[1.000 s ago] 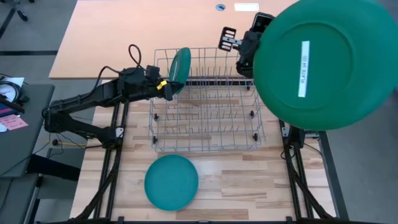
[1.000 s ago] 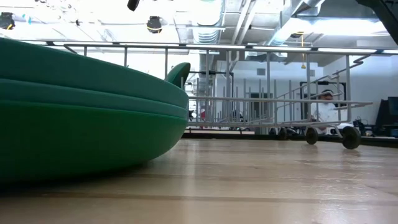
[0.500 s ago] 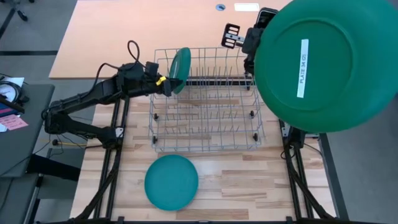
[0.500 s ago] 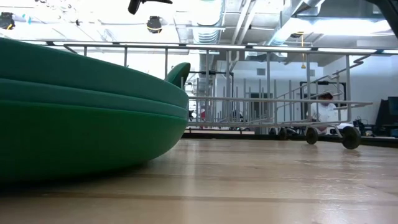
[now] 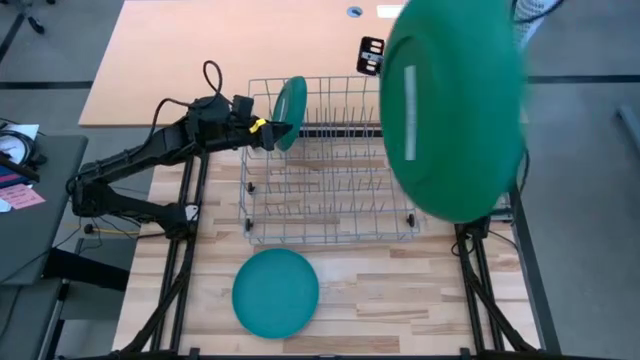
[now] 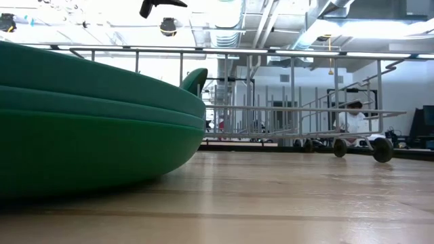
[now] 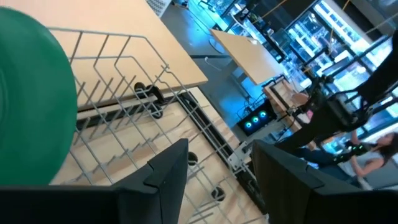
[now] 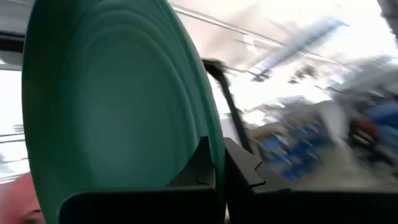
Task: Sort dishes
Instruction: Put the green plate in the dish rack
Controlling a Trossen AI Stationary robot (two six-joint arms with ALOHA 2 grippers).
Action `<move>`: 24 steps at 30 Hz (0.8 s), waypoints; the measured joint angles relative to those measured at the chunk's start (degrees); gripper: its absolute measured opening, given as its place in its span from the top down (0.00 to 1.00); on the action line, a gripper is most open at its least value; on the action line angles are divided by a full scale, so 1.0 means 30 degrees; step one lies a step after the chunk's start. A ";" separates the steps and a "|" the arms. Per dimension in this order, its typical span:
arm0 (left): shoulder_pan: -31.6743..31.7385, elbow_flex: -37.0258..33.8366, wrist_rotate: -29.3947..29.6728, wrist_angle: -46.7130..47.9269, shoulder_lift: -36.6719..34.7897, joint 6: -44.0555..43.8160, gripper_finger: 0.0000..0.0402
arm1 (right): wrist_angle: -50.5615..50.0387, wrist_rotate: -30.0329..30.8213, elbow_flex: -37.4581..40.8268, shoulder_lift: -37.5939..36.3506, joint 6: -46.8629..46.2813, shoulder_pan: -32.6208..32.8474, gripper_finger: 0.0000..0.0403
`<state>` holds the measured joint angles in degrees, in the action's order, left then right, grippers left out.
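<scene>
The counter (image 5: pixel 380 300) is carrying a wire rack (image 5: pixel 330 165), taken here as the landmark. A large green plate (image 5: pixel 450 105) is hanging high above the rack's right end, close under the overhead camera, turned partly edge-on with a white label strip showing on its underside. The right gripper (image 8: pixel 219 163) is gripping this plate by its rim, its fingers (image 8: pixel 202 165) pinched tight on the edge with one on each face; in the high view the plate is hiding that gripper. The left arm (image 5: pixel 140 165) is reaching in from the rack's left side, and the left gripper (image 5: pixel 268 131) is sitting at the rack's far left corner. Its fingers (image 7: pixel 163 171) are standing parted with nothing between them, just beside a dark green plate (image 5: pixel 289 112) that is standing on edge among the rack's tines at that corner. A teal plate (image 5: pixel 275 292) is lying flat on the counter in front of the rack, towards its left end, well apart from both grippers.
</scene>
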<state>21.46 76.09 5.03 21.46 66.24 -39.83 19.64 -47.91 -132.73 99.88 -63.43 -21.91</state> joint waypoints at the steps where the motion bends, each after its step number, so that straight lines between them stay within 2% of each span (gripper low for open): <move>1: 0.0109 0.0000 -0.0193 -0.0001 0.0000 0.0322 0.57 | -0.1874 0.0003 0.0000 -0.0420 0.1238 0.0000 0.98; 4: 0.0397 0.0000 -0.0406 -0.0085 0.0000 0.0003 0.57 | -0.7418 0.0903 0.0000 -0.1732 0.5040 0.0001 0.98; 8: 0.0417 -0.0001 -0.0475 -0.0764 -0.0015 -0.0461 0.57 | -1.3451 0.4845 0.0000 -0.3334 0.9092 0.0000 0.98; 10: 0.0347 -0.0007 -0.0685 -0.0952 -0.0022 -0.0563 0.57 | -1.5560 0.7194 0.0000 -0.3976 1.0179 0.0000 0.98; 14: 0.0331 -0.0004 -0.0753 -0.0969 -0.0022 -0.0650 0.57 | -1.8422 1.0770 0.0000 -0.5001 1.1053 0.0000 0.98; 24: 0.0331 -0.0007 -0.0755 -0.0992 -0.0022 -0.1124 0.57 | -2.3275 1.6377 0.0000 -0.6861 1.1169 0.0457 0.98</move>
<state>22.46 76.07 2.76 18.48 66.17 -43.20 -50.19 1.22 -132.73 79.29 -29.92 -20.54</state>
